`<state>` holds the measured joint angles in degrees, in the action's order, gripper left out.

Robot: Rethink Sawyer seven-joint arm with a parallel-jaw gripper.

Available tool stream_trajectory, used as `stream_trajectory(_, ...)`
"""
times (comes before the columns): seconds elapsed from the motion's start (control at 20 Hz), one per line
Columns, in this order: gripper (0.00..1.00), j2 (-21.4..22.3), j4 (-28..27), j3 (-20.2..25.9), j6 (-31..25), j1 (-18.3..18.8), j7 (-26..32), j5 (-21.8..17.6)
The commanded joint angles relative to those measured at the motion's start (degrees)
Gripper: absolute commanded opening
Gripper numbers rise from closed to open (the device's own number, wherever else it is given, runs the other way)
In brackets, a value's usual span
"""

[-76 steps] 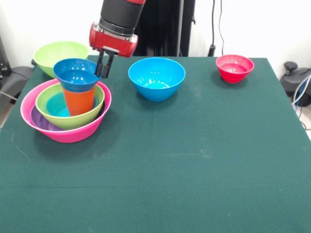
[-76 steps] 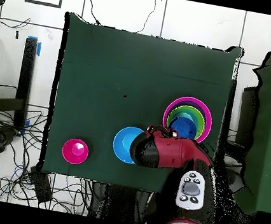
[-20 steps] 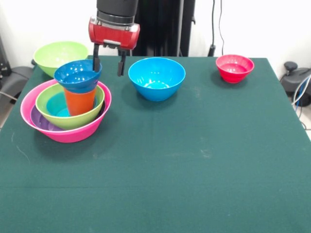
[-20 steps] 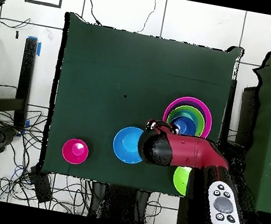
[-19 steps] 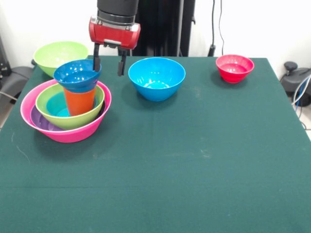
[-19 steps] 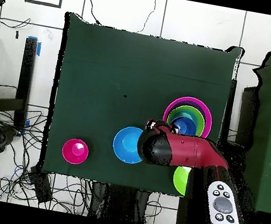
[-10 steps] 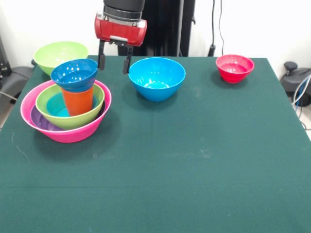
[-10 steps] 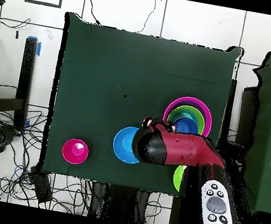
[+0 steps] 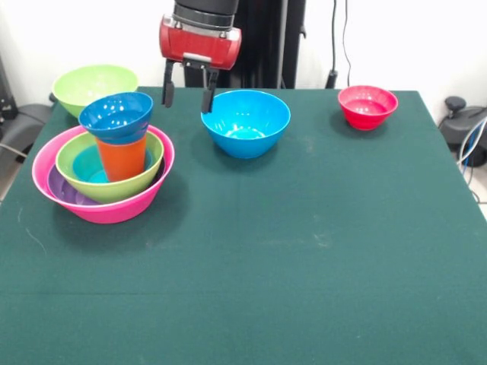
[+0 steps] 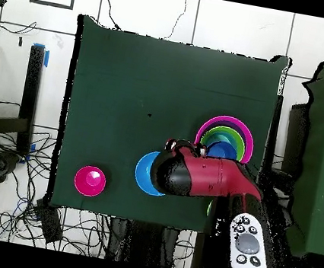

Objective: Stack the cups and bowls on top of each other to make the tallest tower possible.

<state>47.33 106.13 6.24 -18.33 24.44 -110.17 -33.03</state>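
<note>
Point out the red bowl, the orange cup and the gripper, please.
red bowl (image 9: 367,106): front view, on its inside.
orange cup (image 9: 123,158): front view, on its side wall.
gripper (image 9: 187,93): front view, midway between its open fingertips.

A pink bowl (image 9: 53,190) holds nested purple, lime and teal bowls, an upright orange cup (image 9: 124,158) and a tilted blue bowl (image 9: 116,115) on top. Blue (image 9: 245,122), red (image 9: 367,106) and lime (image 9: 93,84) bowls sit apart.
</note>
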Motion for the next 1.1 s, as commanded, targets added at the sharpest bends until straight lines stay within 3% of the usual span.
stream_trajectory(0.05,1.0,2.21,-0.67,-1.03,-7.44,-1.53,2.86,-3.25)
stream_trajectory(0.4,1.0,2.9,-0.3,0.19,-8.22,0.24,4.7,-2.01)
stream_trajectory(0.65,1.0,1.08,0.16,3.7,-9.54,3.1,6.79,-0.19)
stream_trajectory(0.7,0.0,0.84,0.36,5.28,-11.74,4.28,7.72,0.9)
stream_trajectory(0.9,0.0,0.9,0.33,7.25,-17.78,5.7,9.83,3.53)
stream_trajectory(1.0,0.0,1.76,1.74,7.79,-14.22,6.25,8.18,2.87)
stream_trajectory(1.1,0.0,2.27,2.1,8.21,-14.37,6.58,7.94,2.79)
